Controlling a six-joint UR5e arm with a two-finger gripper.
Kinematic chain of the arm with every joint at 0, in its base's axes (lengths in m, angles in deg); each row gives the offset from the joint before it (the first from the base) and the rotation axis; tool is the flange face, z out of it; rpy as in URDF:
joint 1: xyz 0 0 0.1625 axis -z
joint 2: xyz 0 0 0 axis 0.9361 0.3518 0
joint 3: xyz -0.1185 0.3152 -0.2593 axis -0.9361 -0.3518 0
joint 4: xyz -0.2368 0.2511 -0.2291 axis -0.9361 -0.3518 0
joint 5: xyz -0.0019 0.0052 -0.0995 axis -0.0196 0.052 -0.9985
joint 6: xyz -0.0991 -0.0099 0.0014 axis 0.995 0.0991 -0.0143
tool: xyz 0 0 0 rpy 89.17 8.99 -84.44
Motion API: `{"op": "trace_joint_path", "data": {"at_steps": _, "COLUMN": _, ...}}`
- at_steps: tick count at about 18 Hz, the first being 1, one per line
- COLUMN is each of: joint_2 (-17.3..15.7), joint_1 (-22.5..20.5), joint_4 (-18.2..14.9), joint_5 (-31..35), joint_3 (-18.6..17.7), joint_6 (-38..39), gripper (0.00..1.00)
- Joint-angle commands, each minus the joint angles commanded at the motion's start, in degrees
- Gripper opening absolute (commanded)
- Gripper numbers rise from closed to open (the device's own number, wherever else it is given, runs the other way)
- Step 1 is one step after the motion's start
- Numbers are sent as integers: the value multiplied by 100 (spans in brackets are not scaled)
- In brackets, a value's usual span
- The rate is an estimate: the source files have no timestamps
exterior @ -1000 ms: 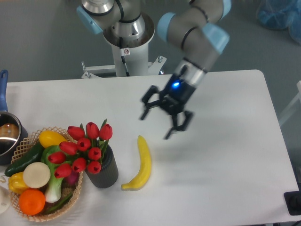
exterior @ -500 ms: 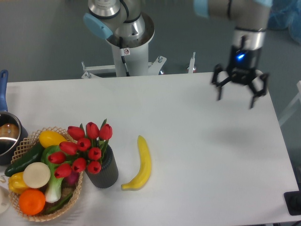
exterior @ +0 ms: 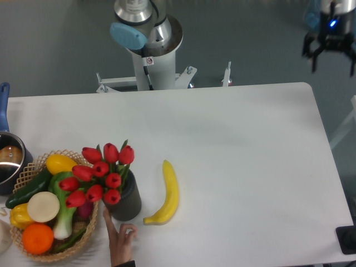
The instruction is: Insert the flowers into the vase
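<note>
The end effector (exterior: pixel 332 57) hangs spread open, empty, beyond the table (exterior: pixel 250 167).

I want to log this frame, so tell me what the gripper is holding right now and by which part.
Nothing is held. The gripper is open and empty, off past the table's far right corner. The flowers stand in the vase, which a person's hand touches.

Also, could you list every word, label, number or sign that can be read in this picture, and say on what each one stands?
No text can be read anywhere.
Small white sticker with a red mark on the robot's base column: too small and blurred to read.
The flowers, vase, banana, basket and pot carry no visible writing.
</note>
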Motion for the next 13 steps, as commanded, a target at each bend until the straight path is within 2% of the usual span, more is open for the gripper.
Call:
{"op": "trace_joint_path", "data": {"at_steps": 3, "joint_2": -89, "joint_1": -564, "joint_4": -941, "joint_5": 729, "joint_3": 316, "joint_6": -1090, "gripper": 100}}
{"op": "trace_joint_path", "data": {"at_steps": 5, "joint_2": -229, "joint_1": -879, "joint_4": -1426, "joint_5": 1108, "joint_3": 466, "joint_6": -1444, "gripper": 100}}
{"op": "trace_joint_path", "data": {"at_steps": 8, "joint_2": -448, "joint_1": -1284, "joint_4": -1691, "joint_5": 1249, "joint_3": 476, "joint_6": -1611, "gripper": 100}}
{"op": "trace_joint_path", "data": {"at_steps": 11, "joint_2": -712, "joint_1": -1882, "joint_4": -2191, "joint_5": 1267, "joint_3": 467, "joint_6": -1937, "gripper": 100}}
{"op": "trace_joint_path", "data": {"at_steps": 13, "joint_2": -809, "joint_1": -2006, "joint_4": -2341, "joint_5": 1276, "joint_3": 423, "joint_6": -1937, "gripper": 100}}
